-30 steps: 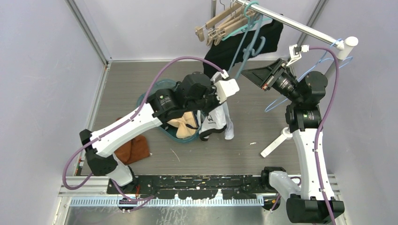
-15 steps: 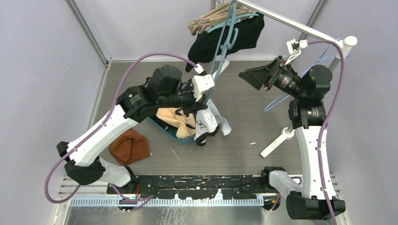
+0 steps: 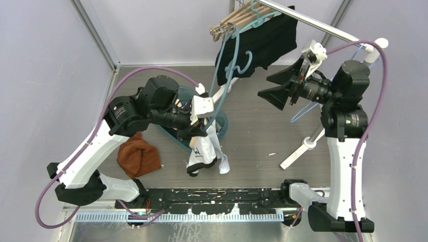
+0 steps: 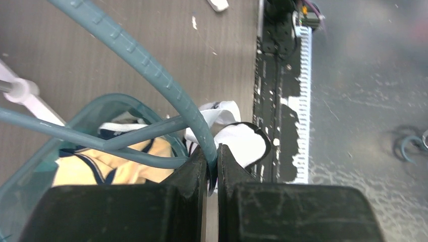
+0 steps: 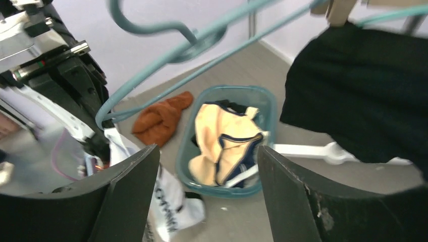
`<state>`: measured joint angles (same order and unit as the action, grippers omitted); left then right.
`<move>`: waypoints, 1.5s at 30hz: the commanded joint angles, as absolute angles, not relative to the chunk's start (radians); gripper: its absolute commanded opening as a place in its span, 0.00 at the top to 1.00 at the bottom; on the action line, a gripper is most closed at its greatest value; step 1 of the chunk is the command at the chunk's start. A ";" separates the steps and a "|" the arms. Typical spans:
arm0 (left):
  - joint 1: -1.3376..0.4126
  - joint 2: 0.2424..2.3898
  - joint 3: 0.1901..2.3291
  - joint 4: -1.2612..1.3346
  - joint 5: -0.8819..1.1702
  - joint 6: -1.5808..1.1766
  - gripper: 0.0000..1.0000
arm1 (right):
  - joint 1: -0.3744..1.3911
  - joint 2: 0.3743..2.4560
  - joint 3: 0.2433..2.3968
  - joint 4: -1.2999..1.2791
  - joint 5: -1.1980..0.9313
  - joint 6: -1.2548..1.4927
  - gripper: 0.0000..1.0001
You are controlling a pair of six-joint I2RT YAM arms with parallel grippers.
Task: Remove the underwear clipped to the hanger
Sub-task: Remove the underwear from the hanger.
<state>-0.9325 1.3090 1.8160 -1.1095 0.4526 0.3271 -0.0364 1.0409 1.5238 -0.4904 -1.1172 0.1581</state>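
— Where is the white underwear (image 3: 203, 151) found?
— It is seen hanging under the teal hanger (image 4: 176, 98), just off the near side of the basket (image 5: 232, 91); the clip is hidden.
— How are the left jaws set?
— They are pressed shut on the hanger's bar, by the basket's near edge.
— And the right jaws?
— They are spread wide with nothing held, and are found high up, off the basket's far right side.
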 commanded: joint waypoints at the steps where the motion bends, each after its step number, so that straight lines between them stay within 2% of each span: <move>1: -0.923 1.252 1.838 -1.242 0.560 0.392 1.00 | -0.038 1.051 1.689 -0.799 -1.097 -0.319 0.22; 8: -0.888 1.255 1.763 -1.304 0.895 0.428 1.00 | -0.015 1.164 1.757 -1.041 -1.092 -0.670 0.19; 16: -0.854 1.304 1.764 -1.348 1.099 0.436 1.00 | 0.088 1.100 1.631 -0.919 -1.035 -0.793 0.16; 19: -0.853 1.305 1.769 -1.353 1.110 0.448 1.00 | 0.120 1.089 1.627 -0.870 -0.990 -0.791 0.16; 27: -0.854 1.278 1.827 -1.350 0.947 0.449 1.00 | 0.133 1.104 1.604 -0.832 -0.973 -0.772 0.16; 38: -0.853 1.207 1.766 -1.439 1.050 0.519 1.00 | 0.156 1.099 1.596 -0.830 -0.963 -0.871 0.15; 45: -0.853 1.244 1.783 -1.530 1.125 0.613 1.00 | 0.191 1.113 1.596 -0.830 -0.980 -0.889 0.16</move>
<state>-0.8551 1.2217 1.7630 -1.4799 1.0267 0.5297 0.1696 1.1130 1.5864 -0.8726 -0.9688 -0.8642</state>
